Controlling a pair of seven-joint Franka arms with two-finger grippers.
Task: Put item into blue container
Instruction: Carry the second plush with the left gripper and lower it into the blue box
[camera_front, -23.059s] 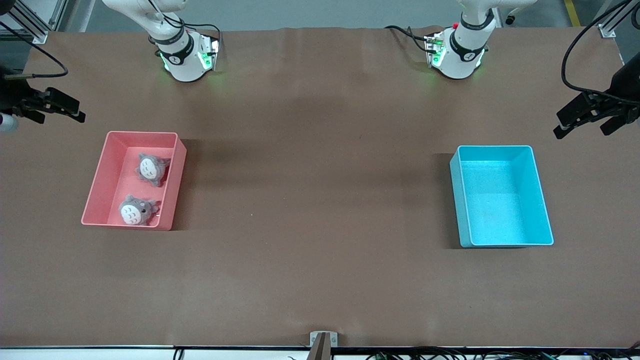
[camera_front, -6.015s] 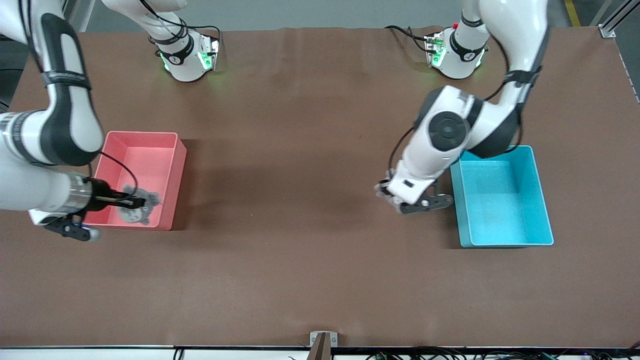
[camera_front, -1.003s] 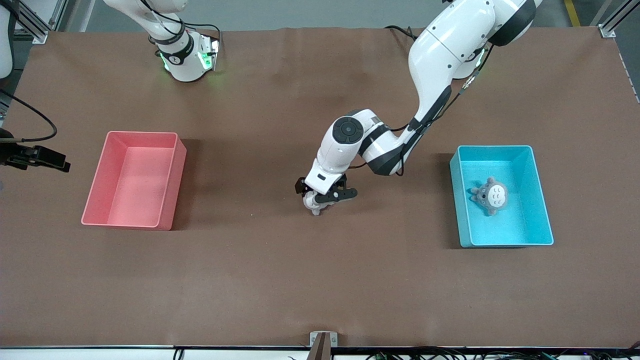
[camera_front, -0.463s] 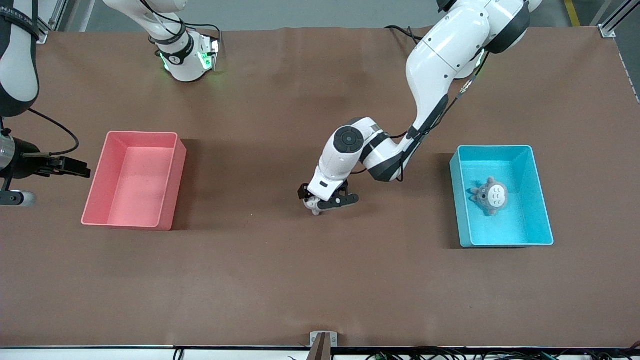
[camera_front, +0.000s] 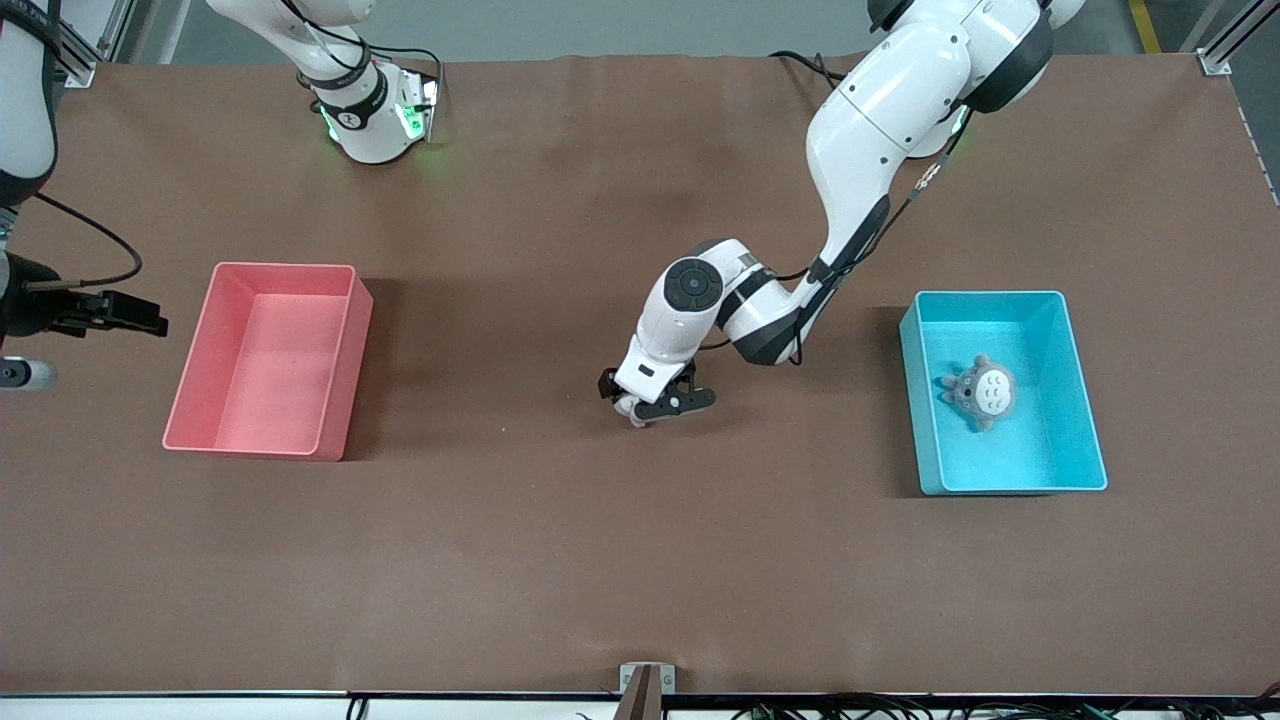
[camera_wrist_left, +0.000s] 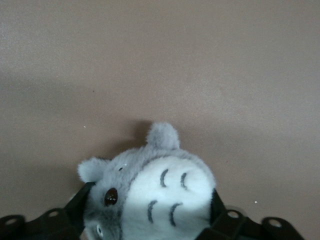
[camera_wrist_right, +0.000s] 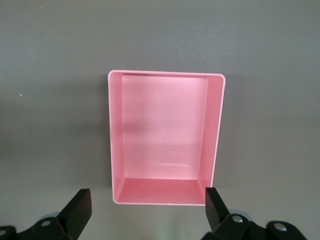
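Both plushies have left the pink bin since the start: one grey plush toy lies in the blue container near the left arm's end of the bench. Left pincer is closing on a second plush mid-bench. Right pincer hangs spread open, holding nothing, at the bench edge by the pink bin.

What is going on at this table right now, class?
The left gripper is closing on a grey plush toy at the middle of the table, between the two bins. Another plush toy already lies in the blue container. The pink bin holds nothing, and the right gripper waits open, up over the right arm's end of the table, its camera looking down on that bin.
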